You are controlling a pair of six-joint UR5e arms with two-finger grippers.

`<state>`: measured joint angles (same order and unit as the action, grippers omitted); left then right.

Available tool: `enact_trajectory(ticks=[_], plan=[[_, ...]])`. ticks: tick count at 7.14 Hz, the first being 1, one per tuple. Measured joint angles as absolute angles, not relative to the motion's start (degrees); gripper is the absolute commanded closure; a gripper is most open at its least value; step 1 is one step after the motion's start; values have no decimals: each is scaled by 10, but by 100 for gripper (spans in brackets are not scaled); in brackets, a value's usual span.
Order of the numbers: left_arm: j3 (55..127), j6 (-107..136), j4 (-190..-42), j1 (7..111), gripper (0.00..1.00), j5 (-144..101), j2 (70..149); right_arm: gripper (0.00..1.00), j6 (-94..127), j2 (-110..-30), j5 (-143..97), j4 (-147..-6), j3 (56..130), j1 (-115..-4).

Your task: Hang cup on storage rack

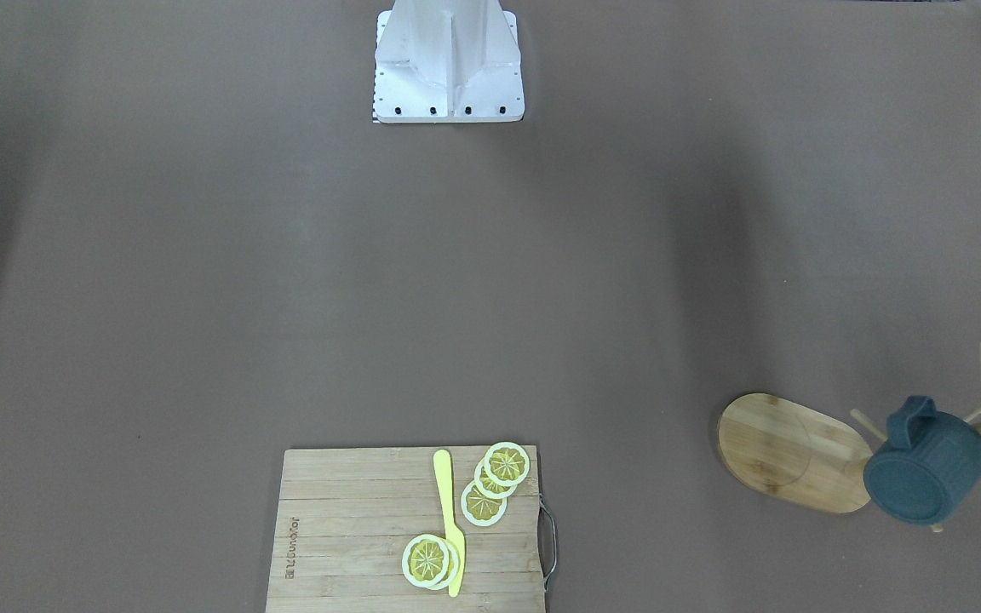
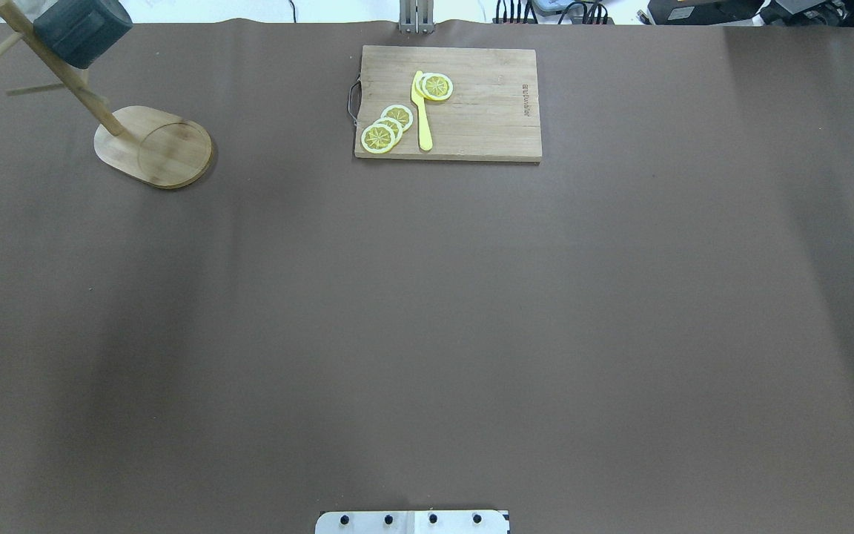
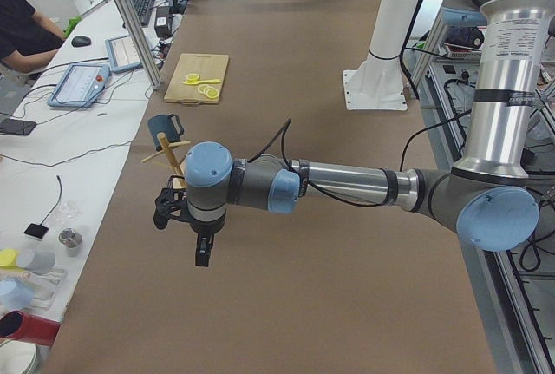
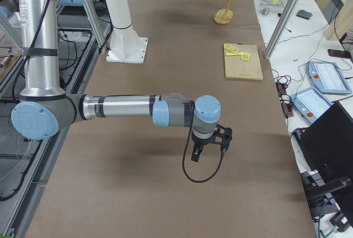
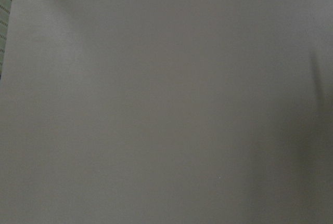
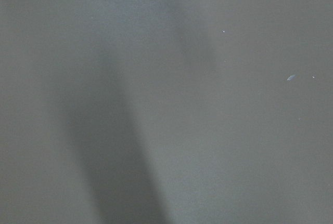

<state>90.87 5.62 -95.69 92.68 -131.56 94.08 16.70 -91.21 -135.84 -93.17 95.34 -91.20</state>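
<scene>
The brown counter [image 2: 427, 334] fills both wrist views, where little else can be made out (only soft shadows, and a pale striped object in the left one's top left corner). The left arm [image 3: 347, 183] and the right arm [image 4: 121, 106] are seen in the side views alone. Each is stretched level above bare counter, and neither reaches into the overhead view.

A cutting board [image 2: 471, 111] is set at 12 o'clock in the overhead view, and its near edge is cut off in the front-facing view. The storage rack [image 2: 167, 148] stands at 10 o'clock, well apart from the board. Its post top is clipped by the frame corner, and its lower half is masked by the left wrist in the left side view.

The cup [image 2: 82, 30] is hung high on the rack, bottom outward and handle out to the side, clear of the post (the peg holding the cup is hidden by the cup's body).

The left pincer [image 3: 167, 206] and the right pincer [image 4: 197, 151] appear small and dark. Whether either is spread or pressed together cannot be told.

A yellow knife [image 2: 422, 119] and lemon slices [image 2: 379, 138] lie on the board.
</scene>
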Motion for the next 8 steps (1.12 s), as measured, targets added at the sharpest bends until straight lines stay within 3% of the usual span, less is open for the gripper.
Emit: enact_trajectory(ticks=[8], plan=[[905,57,-956,919,2,-1316,941,0,171,-911,-1353,-928,961,-920]])
